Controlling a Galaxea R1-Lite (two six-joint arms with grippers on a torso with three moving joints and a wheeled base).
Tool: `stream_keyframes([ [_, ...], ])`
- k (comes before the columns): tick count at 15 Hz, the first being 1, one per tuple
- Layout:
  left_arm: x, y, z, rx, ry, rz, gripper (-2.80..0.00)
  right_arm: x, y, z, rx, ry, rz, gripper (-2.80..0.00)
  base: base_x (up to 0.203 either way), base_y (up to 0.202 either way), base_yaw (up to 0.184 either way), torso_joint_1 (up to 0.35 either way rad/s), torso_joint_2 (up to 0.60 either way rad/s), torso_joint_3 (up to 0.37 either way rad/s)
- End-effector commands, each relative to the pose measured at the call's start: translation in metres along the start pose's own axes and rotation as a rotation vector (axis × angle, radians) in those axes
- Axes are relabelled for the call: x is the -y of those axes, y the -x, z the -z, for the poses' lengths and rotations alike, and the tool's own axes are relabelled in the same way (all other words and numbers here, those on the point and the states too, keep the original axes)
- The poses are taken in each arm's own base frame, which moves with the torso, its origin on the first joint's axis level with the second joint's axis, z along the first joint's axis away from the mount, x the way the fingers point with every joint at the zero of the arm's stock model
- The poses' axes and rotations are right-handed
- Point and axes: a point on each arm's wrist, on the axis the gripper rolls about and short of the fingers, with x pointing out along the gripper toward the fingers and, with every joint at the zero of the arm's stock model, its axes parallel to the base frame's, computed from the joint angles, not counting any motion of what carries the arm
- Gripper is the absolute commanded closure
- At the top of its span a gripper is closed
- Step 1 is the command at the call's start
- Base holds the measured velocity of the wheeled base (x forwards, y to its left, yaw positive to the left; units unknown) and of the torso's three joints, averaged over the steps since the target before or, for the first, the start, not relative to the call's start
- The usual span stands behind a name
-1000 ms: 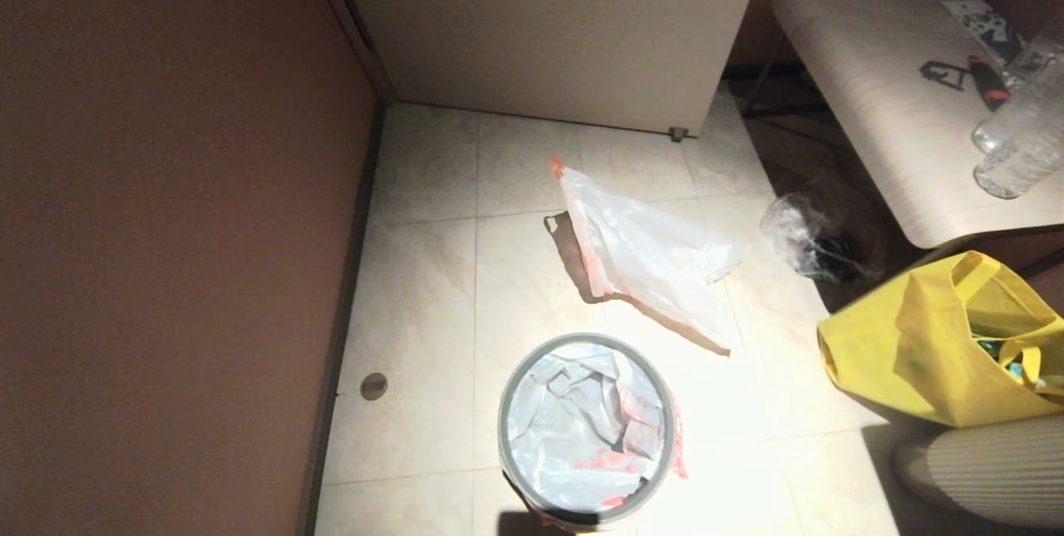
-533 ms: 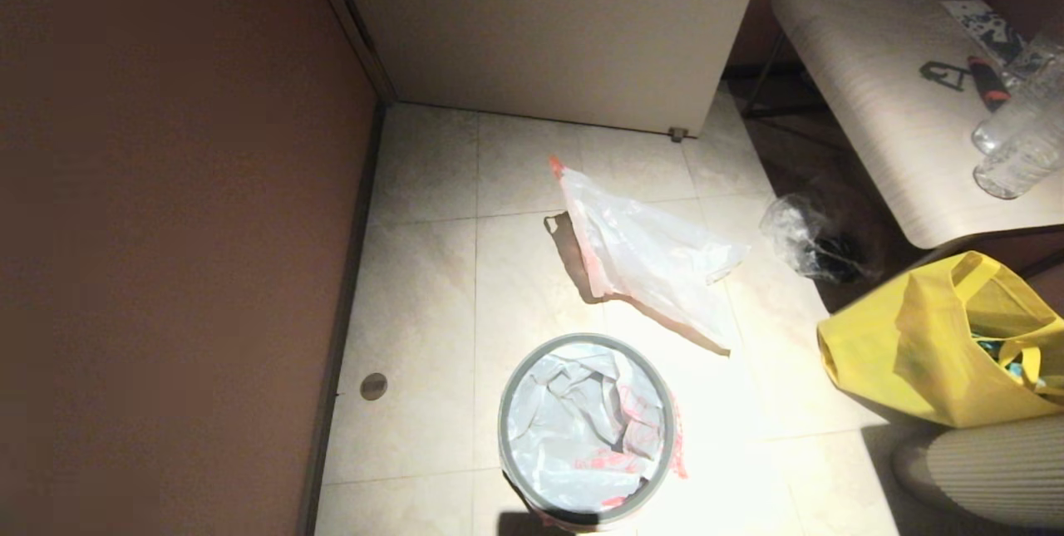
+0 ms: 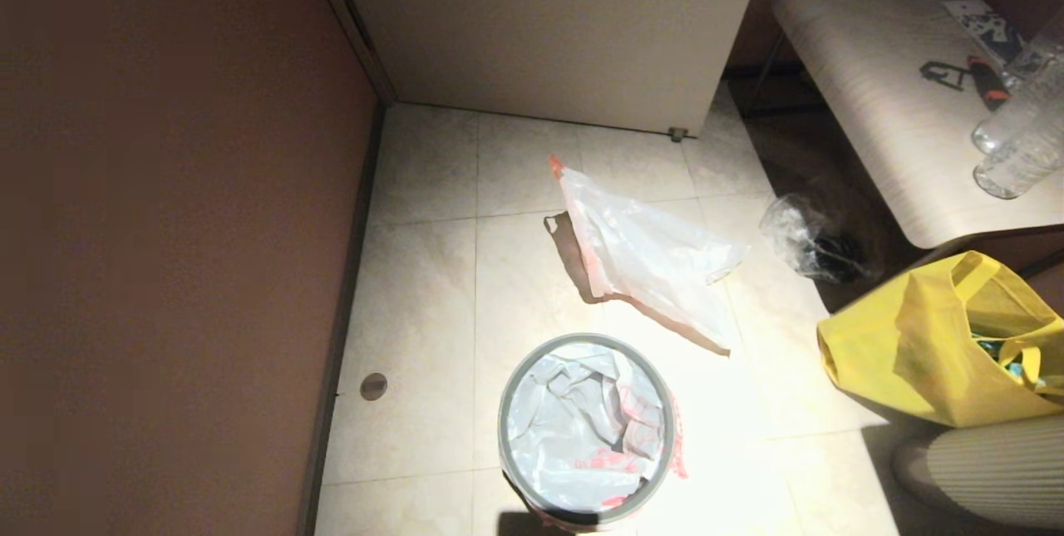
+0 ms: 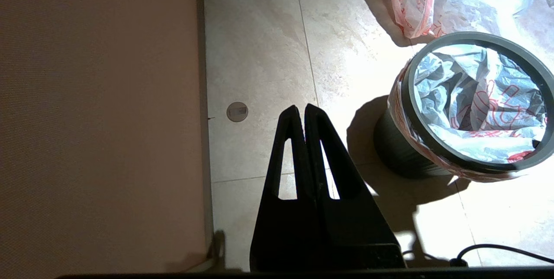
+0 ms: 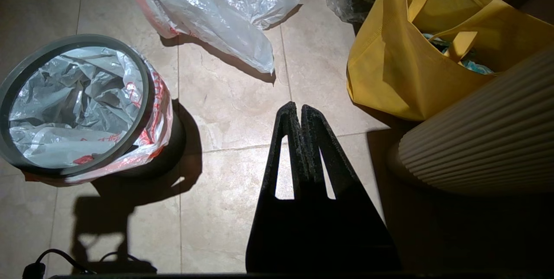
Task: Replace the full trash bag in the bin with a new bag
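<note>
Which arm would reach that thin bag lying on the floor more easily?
Probably the right. The see-through bag lies on open floor just ahead of the shut right gripper; from the shut left gripper it sits beyond the bin.

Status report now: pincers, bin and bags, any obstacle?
Both pincers shut, empty. Red-printed bag lines bin. Orange-handled bag on floor beyond.

- I see a pale tiled floor (image 3: 416, 312) carrying nearly everything.
- The bin (image 3: 511, 445) stands upright on it, my landmark.
- The empty plastic bag (image 3: 648, 258) lies flat just beyond the bin.
- A clear bag with dark contents (image 3: 810, 245) sits farther right of the bin.
- A yellow tote bag (image 3: 923, 353) stands right of the bin, well apart.
- A round floor drain (image 3: 373, 386) sits left of the bin.
</note>
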Motion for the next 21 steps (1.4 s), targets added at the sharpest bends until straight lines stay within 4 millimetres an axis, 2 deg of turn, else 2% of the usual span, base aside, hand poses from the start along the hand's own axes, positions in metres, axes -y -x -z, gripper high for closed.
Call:
stream_keyframes([
  [1,0.0000,-0.0001,0.0000,-0.002,0.000,0.000,0.00,0.0000,0.0000,0.0000,0.001,-0.001,0.001,0.00,0.000,0.000,0.000,0.000,0.00,0.000],
  [21,0.0000,-0.0001,0.0000,-0.002,0.000,0.000,0.00,0.0000,0.0000,0.0001,0.001,-0.001,0.000,0.00,0.000,0.000,0.000,0.000,0.00,0.000],
])
